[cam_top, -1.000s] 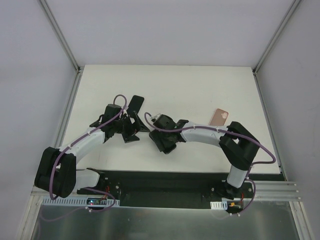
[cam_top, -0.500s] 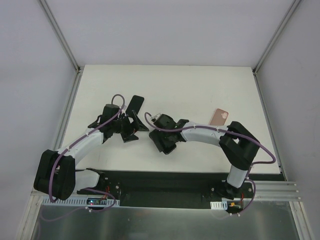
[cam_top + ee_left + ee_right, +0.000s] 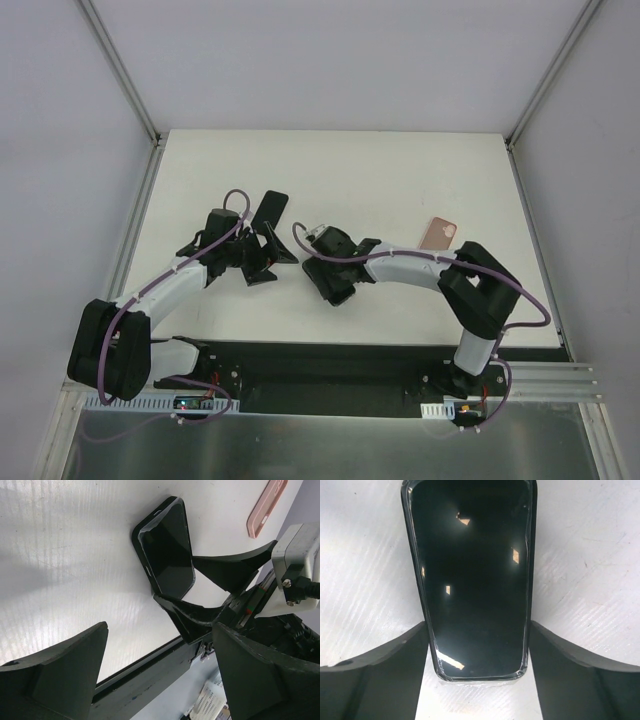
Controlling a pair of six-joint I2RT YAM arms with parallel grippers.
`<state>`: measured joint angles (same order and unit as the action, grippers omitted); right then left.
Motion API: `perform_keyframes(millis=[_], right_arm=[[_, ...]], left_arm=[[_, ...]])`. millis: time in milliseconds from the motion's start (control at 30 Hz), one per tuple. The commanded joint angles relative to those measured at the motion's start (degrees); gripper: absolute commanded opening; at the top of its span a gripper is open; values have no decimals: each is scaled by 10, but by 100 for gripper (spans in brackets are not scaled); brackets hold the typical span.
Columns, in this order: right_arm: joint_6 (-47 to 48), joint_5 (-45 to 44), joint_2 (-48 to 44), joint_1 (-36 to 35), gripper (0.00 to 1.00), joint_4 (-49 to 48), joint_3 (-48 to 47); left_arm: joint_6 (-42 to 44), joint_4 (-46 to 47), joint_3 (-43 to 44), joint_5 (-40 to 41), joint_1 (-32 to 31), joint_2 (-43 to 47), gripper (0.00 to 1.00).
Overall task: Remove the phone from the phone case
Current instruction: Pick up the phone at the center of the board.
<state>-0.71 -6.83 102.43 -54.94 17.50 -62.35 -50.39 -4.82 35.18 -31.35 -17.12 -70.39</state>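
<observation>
The black phone in its dark case (image 3: 271,210) lies screen up on the white table (image 3: 400,180). It also shows in the left wrist view (image 3: 167,550) and the right wrist view (image 3: 475,575). My right gripper (image 3: 477,625) has one finger on each long side of the phone's near end, and both fingers touch the case's edges. In the top view the right gripper (image 3: 273,240) sits over the phone. My left gripper (image 3: 159,627) is open and empty, just left of the right gripper and short of the phone (image 3: 255,262).
An empty pink phone case (image 3: 438,235) lies on the table to the right, also in the left wrist view (image 3: 267,505). The black base strip (image 3: 330,360) runs along the table's near edge. White walls enclose the table.
My right wrist has shifted slightly to the right. My left gripper has barely moved. The phone has not moved.
</observation>
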Motion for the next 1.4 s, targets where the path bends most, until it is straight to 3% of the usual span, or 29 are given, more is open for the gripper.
perform_keyframes(millis=[0,67,100,167,200,233,633,1133,1367], right_arm=[[-9,26,-10,5,59,3,25],[-9,24,-22,6,44,7,22],[-10,23,-26,6,28,9,21],[-10,20,-39,6,15,10,18],[-13,20,-43,6,3,10,18],[-15,18,-55,6,2,10,18],[-37,44,-131,8,1,1,9],[-53,93,-161,10,1,-6,8],[-56,93,-188,9,1,-2,9]], left_arm=[[6,13,2,-17,7,0,84],[6,14,3,-20,7,-4,84],[7,14,3,-20,7,-6,85],[8,14,2,-21,7,-9,85],[8,14,2,-22,7,-9,85],[8,14,1,-22,7,-9,85],[12,33,-5,-43,6,-38,86],[-36,153,8,-64,-32,-98,87],[-68,210,31,-78,-47,-144,82]])
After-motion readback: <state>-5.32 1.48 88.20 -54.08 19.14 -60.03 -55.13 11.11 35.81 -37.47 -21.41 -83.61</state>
